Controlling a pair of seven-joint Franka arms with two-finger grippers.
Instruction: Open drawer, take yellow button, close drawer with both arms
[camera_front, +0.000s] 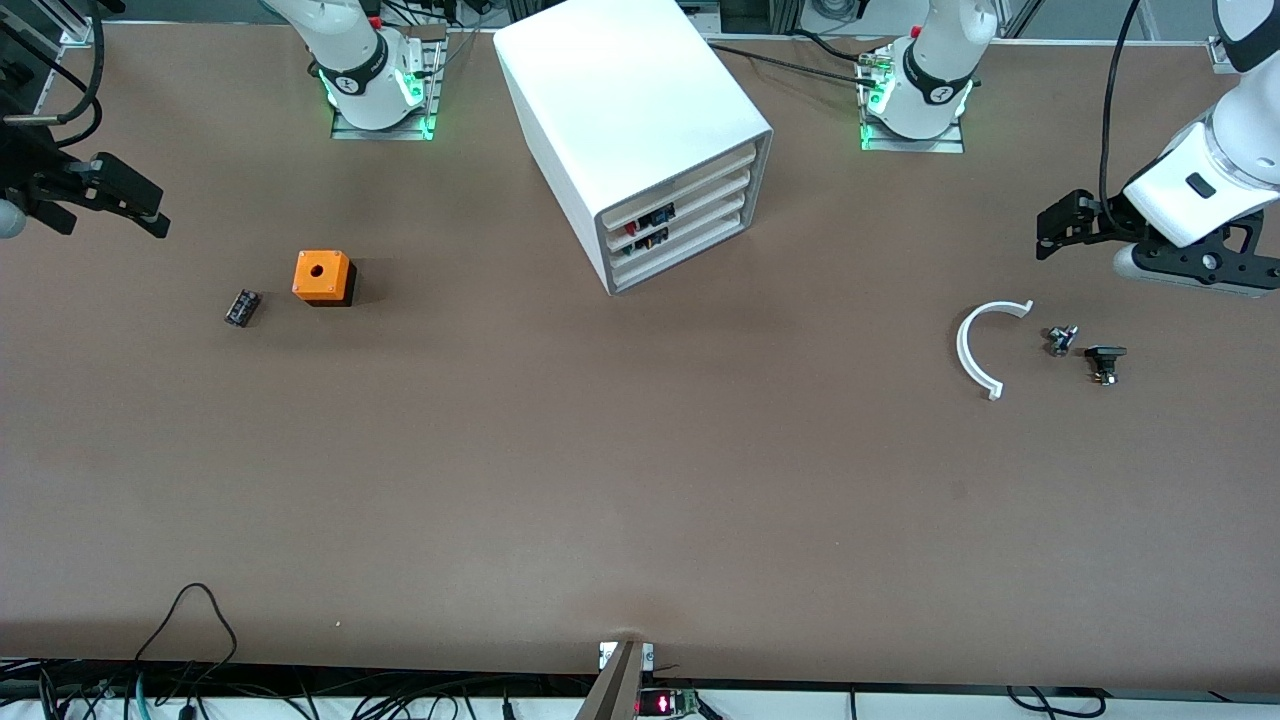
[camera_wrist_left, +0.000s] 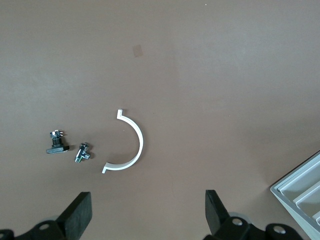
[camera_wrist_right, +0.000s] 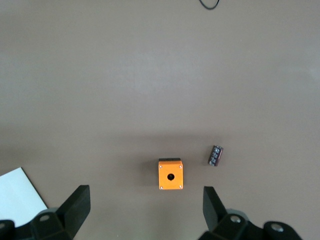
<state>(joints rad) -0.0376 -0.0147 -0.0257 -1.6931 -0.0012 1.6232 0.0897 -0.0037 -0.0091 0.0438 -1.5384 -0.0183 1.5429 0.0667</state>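
Observation:
The white drawer cabinet stands at the table's back middle with its stacked drawers shut. Small coloured parts show at the drawer fronts; I cannot make out the button among them. My left gripper hangs open and empty over the left arm's end of the table, above a white half-ring. In the left wrist view the gripper is wide open. My right gripper hangs open and empty over the right arm's end. In the right wrist view the gripper is wide open above the orange box.
An orange cube box with a round hole and a small flat black component lie toward the right arm's end. The half-ring, a small metal part and a black part lie toward the left arm's end.

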